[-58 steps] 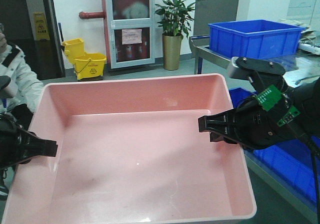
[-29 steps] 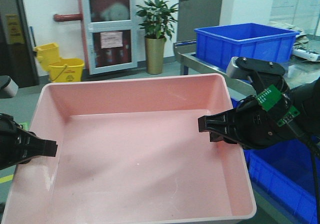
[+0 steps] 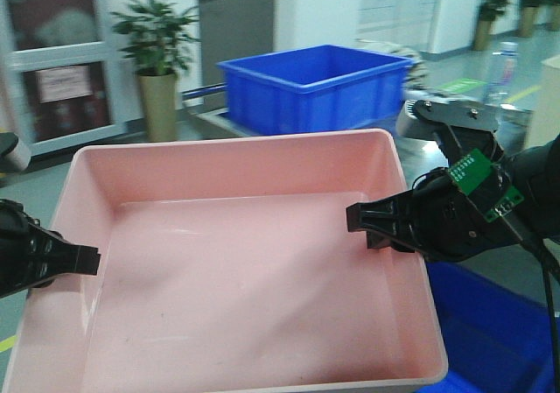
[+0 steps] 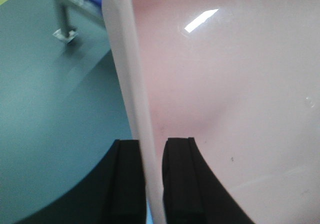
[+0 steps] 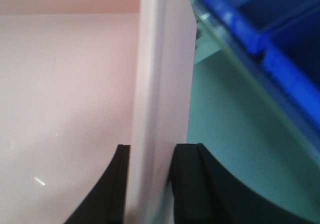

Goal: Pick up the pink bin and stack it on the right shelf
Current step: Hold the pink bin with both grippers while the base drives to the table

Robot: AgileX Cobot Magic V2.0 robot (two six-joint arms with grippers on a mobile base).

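The pink bin (image 3: 236, 262) fills the front view, held level in the air between my two grippers. My left gripper (image 3: 83, 260) is shut on its left rim, which the left wrist view shows as a pale edge (image 4: 125, 59) clamped between my black fingers (image 4: 177, 179). My right gripper (image 3: 367, 222) is shut on the right wall (image 5: 160, 59), one finger inside and one outside. The steel right shelf (image 3: 208, 123) lies beyond the bin's far rim. Most of the shelf is hidden behind the bin.
A ribbed blue crate (image 3: 315, 82) stands on the shelf straight ahead. Another blue crate (image 3: 499, 340) sits low at the right, below my right arm, and shows in the right wrist view (image 5: 280, 54). A potted plant (image 3: 157, 60) stands at the back left on green floor (image 4: 50, 94).
The background has swept to the left: the plant and door moved left and the blue crate on the shelf now sits centre. Bin and grippers keep the same pose in view.
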